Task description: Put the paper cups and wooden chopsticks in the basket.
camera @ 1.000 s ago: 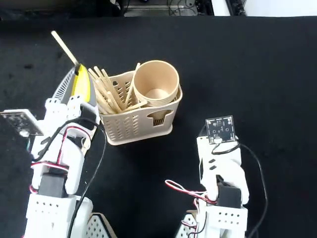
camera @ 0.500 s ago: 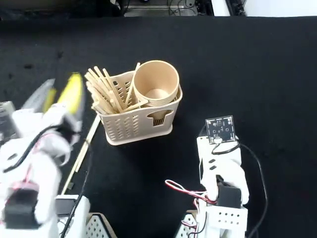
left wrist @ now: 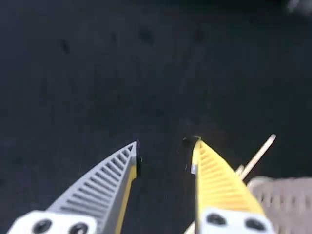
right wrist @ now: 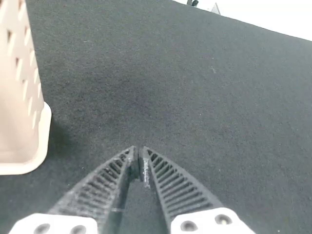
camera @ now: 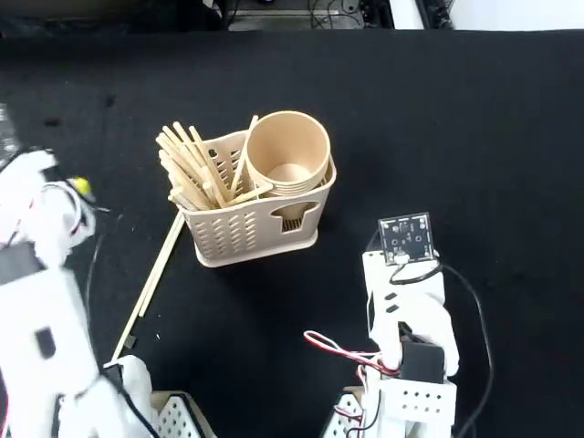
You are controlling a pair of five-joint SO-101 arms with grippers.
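A beige slotted basket stands mid-table. Stacked paper cups fill its right part and a bundle of wooden chopsticks leans in its left part. Two loose chopsticks lie flat on the black table, slanting from the basket's left wall toward the front. My left gripper hangs open and empty over bare cloth left of the basket, with those loose chopsticks and the basket's corner beside its yellow finger. Near the table's front, right of the basket, my right gripper is shut on nothing.
The left arm stands at the far left edge, the right arm folded at the front right. Black cloth covers the whole table, with open room behind and right of the basket.
The left gripper let go of the chopstick it held beside the basket; the stick now leans in the basket. The left arm swung away to the left. The right arm stayed still.
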